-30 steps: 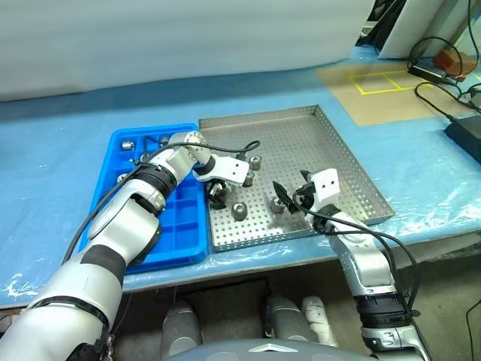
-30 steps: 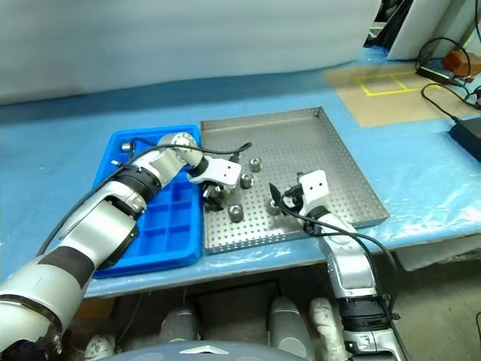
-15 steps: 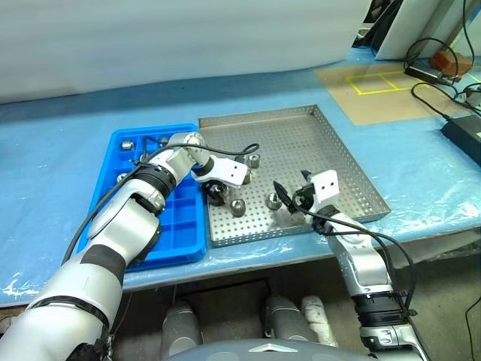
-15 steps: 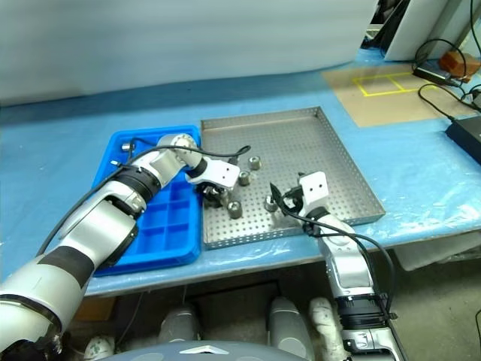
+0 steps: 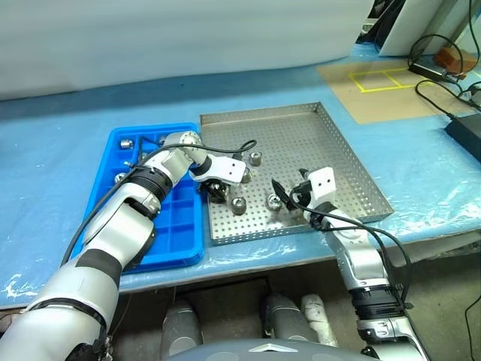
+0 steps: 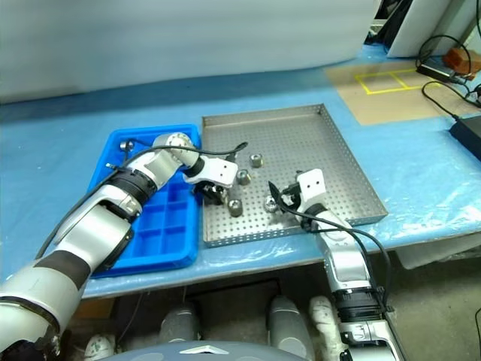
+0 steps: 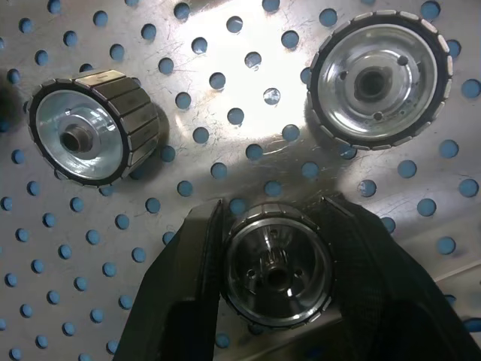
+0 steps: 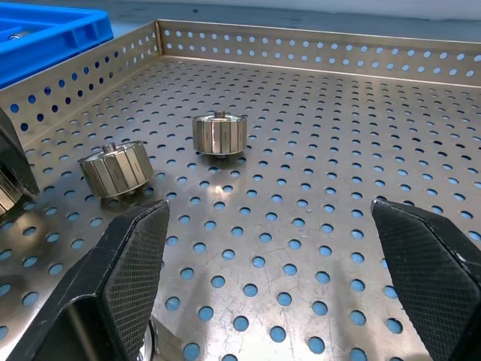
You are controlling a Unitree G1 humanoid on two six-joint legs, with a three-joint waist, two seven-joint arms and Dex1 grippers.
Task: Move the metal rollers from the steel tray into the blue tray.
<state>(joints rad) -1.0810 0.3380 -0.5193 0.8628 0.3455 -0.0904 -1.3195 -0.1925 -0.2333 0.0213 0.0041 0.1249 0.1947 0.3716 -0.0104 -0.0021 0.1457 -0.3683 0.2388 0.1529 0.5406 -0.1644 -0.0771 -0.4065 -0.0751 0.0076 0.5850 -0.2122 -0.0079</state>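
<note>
The steel tray (image 5: 310, 147) lies on the blue-covered table, with the blue tray (image 5: 174, 224) against its left side. My left gripper (image 5: 217, 192) points down at the steel tray's left edge, shut on a metal roller (image 7: 278, 274) that rests on the perforated floor. Two more rollers (image 7: 98, 135) (image 7: 383, 75) lie just beyond it. My right gripper (image 5: 285, 197) stands open and level over the tray's front part, with a roller (image 5: 274, 201) close by its left finger. Other loose rollers (image 8: 216, 134) (image 8: 116, 168) lie ahead of it. At least three rollers (image 5: 126, 144) sit in the blue tray's far compartments.
The table's front edge runs just below both trays. A brown board with yellow tape (image 5: 376, 83) lies at the back right. Cables and a black box (image 5: 466, 131) are at the far right edge.
My left gripper's fingers have closed onto the roller at the steel tray's left edge. Neither hand has shifted, and the right gripper has stayed open.
</note>
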